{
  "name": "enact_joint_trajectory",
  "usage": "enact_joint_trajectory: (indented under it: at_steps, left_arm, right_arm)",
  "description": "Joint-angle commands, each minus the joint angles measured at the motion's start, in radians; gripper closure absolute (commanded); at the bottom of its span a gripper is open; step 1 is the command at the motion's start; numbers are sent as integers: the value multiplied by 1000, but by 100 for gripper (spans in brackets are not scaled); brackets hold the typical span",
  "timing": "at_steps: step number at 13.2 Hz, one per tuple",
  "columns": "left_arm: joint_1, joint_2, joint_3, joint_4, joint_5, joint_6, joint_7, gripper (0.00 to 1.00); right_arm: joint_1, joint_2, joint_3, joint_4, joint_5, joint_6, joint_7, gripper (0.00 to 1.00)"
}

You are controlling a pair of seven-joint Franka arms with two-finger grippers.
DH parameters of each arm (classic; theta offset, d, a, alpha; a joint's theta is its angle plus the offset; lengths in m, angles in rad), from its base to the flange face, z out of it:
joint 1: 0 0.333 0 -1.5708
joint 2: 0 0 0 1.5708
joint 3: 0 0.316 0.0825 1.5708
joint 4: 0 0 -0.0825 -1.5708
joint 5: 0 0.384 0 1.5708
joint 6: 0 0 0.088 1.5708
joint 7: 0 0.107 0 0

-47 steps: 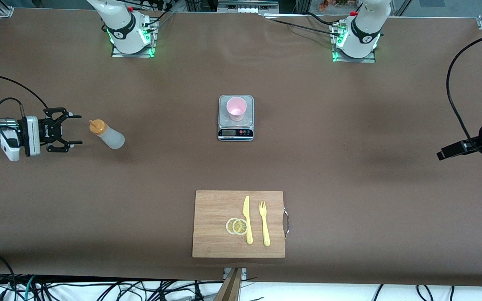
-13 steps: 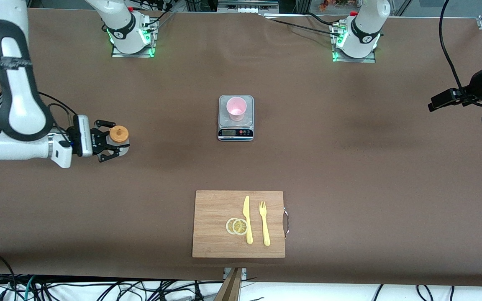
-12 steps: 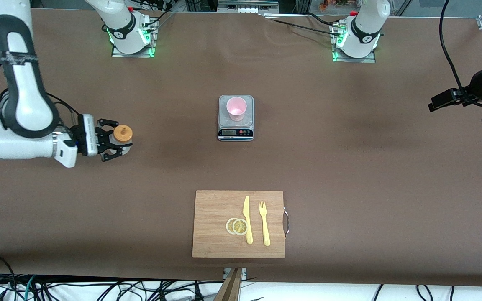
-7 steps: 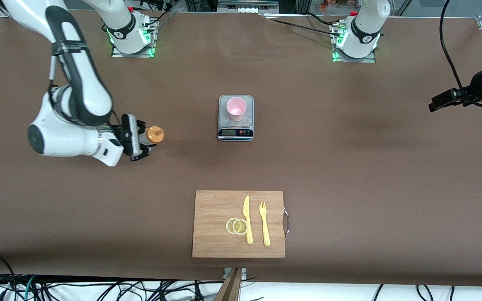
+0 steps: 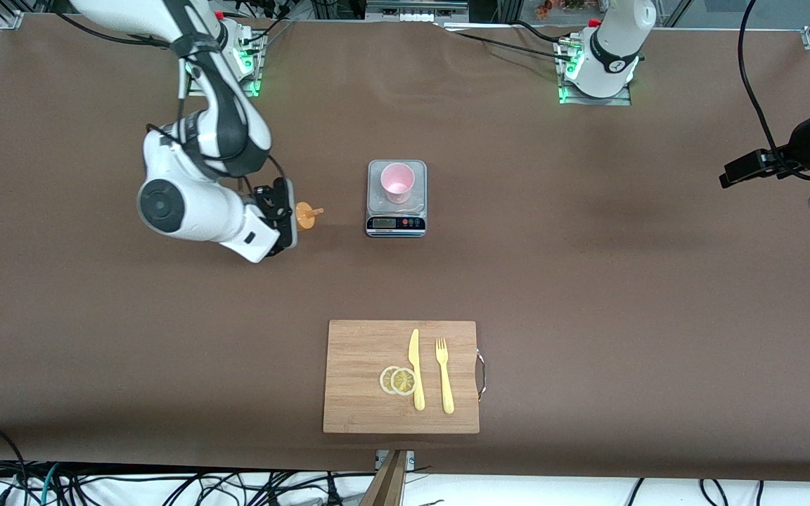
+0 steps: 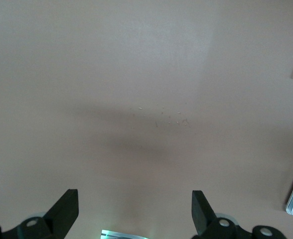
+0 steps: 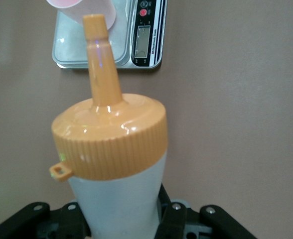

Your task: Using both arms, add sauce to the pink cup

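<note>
My right gripper (image 5: pixel 290 216) is shut on the sauce bottle (image 7: pixel 117 199) and holds it above the table, beside the scale toward the right arm's end. The bottle's orange cap (image 5: pixel 304 215) and nozzle (image 7: pixel 99 55) point toward the pink cup (image 5: pixel 397 181). The cup stands upright on a small digital scale (image 5: pixel 377 205); its lower edge shows in the right wrist view (image 7: pixel 84 10). The right gripper (image 7: pixel 119 221) grips the bottle's whitish body. My left gripper (image 5: pixel 734 176) waits open and empty over the left arm's end of the table; its fingers (image 6: pixel 67 211) stand wide apart.
A wooden cutting board (image 5: pixel 356 351) lies nearer the front camera than the scale, with lemon slices (image 5: pixel 398 380), a yellow knife (image 5: pixel 415 369) and a yellow fork (image 5: pixel 444 376) on it. The scale's display (image 7: pixel 142 37) faces the front camera.
My right arm has carried the bottle from the right arm's end toward the scale and tipped its nozzle toward the cup. The left arm has not moved in the last second.
</note>
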Motion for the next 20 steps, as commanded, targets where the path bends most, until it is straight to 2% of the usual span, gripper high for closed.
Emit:
enact_joint_trajectory:
  at_steps: [1,13,20]
  left_arm:
    - [0,-5,2,-8,-8,-6,-1,0]
    - [1,-5,3,-13,-9,-12,-1,0]
    - [1,-5,3,-11,-19,-12,-3,0]
  right_arm:
    - [97,-17,-4,20,-110,-2,171,100]
    - [291,7,-5,25,-321,-11,430,100]
    - [345,20,-7,31,-418,-44,468,100]
